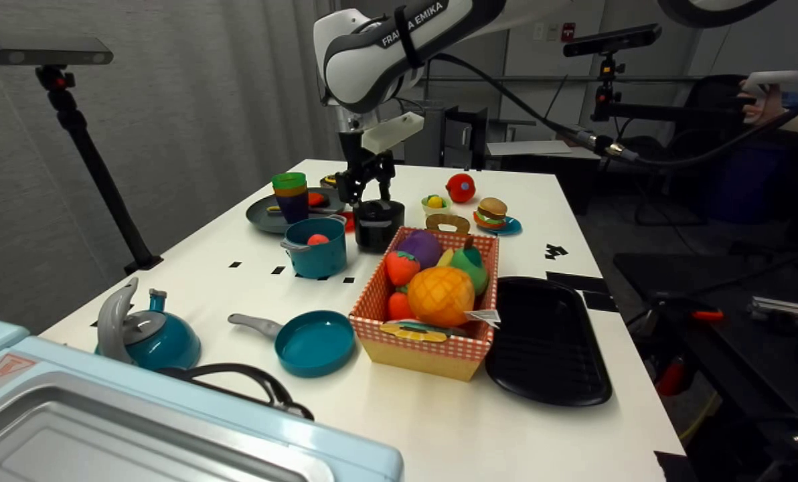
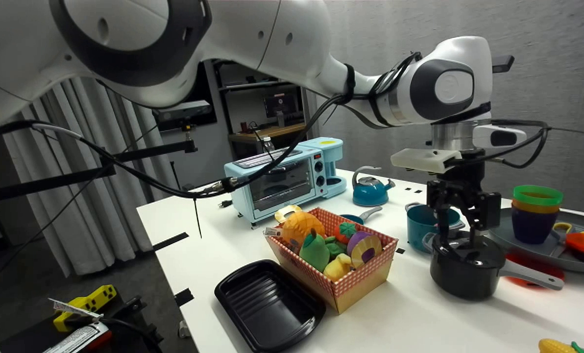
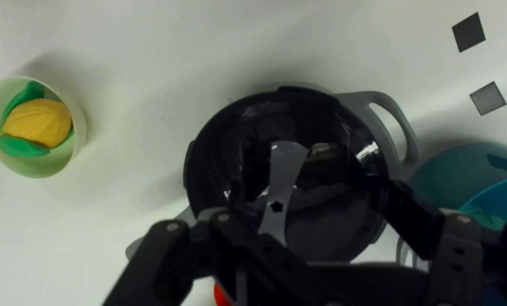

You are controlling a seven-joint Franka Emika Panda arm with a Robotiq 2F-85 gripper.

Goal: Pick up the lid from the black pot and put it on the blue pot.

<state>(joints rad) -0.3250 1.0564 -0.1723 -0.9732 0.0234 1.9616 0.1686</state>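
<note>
The dark lid sits on the black pot in both exterior views, lid (image 1: 380, 207) and pot (image 1: 377, 234), lid (image 2: 475, 249) and pot (image 2: 461, 279). In the wrist view the glossy lid (image 3: 334, 216) has a grey strap handle (image 3: 284, 170), and it hides most of the pot below. My gripper (image 3: 306, 187) is open, pointing down over the lid, one finger close beside the strap and the other near the lid's rim. The gripper also shows in both exterior views (image 1: 369, 199) (image 2: 457, 240). The blue pot (image 1: 322, 258) (image 2: 419, 228) (image 3: 457, 170) stands uncovered beside the black pot, with a pinkish-red item inside.
A fruit basket (image 1: 432, 358) and black tray (image 1: 546, 341) stand near the pots. Stacked cups (image 2: 534, 220) stand on a grey plate (image 2: 502, 220). The black pot's long handle (image 2: 532, 274) sticks out over a red item. A pale cup (image 3: 81, 127) holds a yellow toy.
</note>
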